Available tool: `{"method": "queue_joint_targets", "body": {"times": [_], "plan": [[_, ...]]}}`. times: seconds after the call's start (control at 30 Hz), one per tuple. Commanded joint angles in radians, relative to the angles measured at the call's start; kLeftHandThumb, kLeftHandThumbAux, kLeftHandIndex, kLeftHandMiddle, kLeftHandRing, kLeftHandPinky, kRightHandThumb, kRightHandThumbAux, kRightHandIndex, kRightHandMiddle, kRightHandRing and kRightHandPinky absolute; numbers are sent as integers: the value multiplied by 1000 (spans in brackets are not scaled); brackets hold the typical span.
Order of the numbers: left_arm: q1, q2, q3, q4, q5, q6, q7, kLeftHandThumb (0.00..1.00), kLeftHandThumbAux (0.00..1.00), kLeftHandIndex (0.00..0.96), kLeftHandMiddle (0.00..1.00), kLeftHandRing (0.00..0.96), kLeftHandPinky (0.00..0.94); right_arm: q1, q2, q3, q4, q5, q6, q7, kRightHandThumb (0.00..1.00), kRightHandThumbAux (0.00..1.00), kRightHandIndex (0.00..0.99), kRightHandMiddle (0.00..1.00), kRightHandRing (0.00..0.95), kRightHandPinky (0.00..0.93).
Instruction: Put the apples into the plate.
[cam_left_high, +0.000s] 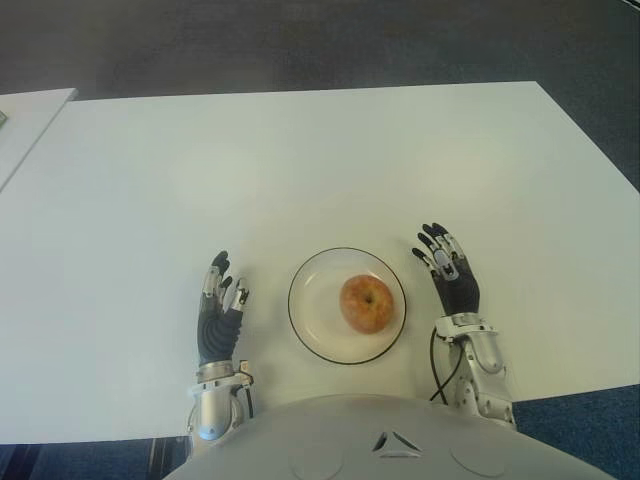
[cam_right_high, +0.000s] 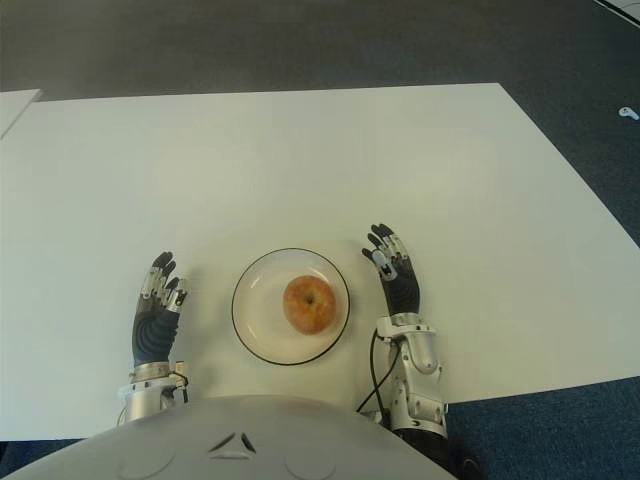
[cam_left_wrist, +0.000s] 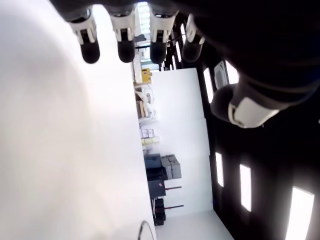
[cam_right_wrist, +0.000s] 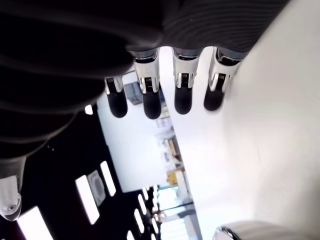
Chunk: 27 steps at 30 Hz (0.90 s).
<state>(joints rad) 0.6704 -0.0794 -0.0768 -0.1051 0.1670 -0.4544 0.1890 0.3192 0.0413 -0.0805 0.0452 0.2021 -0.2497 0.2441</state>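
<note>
Fingers, left hand: the dark, silver-jointed left hand (cam_left_high: 220, 310) had its fingers (cam_left_wrist: 127, 41) straight and slightly fanned, gripping nothing; the thumb stood apart from the other four in the left wrist view.
Fingers, right hand: the matching right hand (cam_left_high: 452, 277) had its fingers (cam_right_wrist: 150, 97) extended side by side with small gaps, likewise holding nothing.
Left hand position: it showed over the table on the left side of the plate, palm turned sideways toward the plate, fingertips pointing away from the robot, clear of the rim.
Right hand position: it showed just beside the right edge of the plate, fingertips pointing away and angled a little toward the left; whether it touched the tabletop could not be told.
Robot body: a rounded grey torso shell (cam_left_high: 390, 440) filled the near edge of the eye views, with both silver forearms emerging from it.
Plate: a round clear glass plate with a dark rim (cam_left_high: 308, 320) sat on the table between the two hands, close to the near edge.
Apple: one round yellow-red apple (cam_left_high: 367, 303) lay inside the plate, slightly right of its centre, stem dimple upward.
Table: a wide white rectangular table (cam_left_high: 320, 170) stretched beyond the plate and hands.
Second surface: a corner of another white tabletop (cam_left_high: 25, 125) showed at the far left.
Floor: dark grey carpet (cam_left_high: 300, 45) lay past the far edge of the table.
</note>
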Motion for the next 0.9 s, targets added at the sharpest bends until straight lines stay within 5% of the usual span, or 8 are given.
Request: {"method": "queue_joint_targets", "body": {"times": [0.03,0.3,0.67,0.9], "plan": [[-40,-56,-27,9,-34,47,9,60,494,7,45,30,42,5,8,17,65,-28,-21,-17,220,556,158,105,56,47],[4,-93,-139,-109,-107,112,16,88,495,8,26,5,3,7,18,28,100,-37,-69,-40,199,611,120,89,49,70],[50,-37,-165,-106,-177,112,-5,104,502,0,0,0,0,28,22,39,79,-31,-86,-55,201,626,111,77,55,95],[5,-39,-166,-39,-166,92,-5,68,502,0,0,0,0,-10,7,32,109,-21,-71,-47,196,589,105,90,64,94]]}}
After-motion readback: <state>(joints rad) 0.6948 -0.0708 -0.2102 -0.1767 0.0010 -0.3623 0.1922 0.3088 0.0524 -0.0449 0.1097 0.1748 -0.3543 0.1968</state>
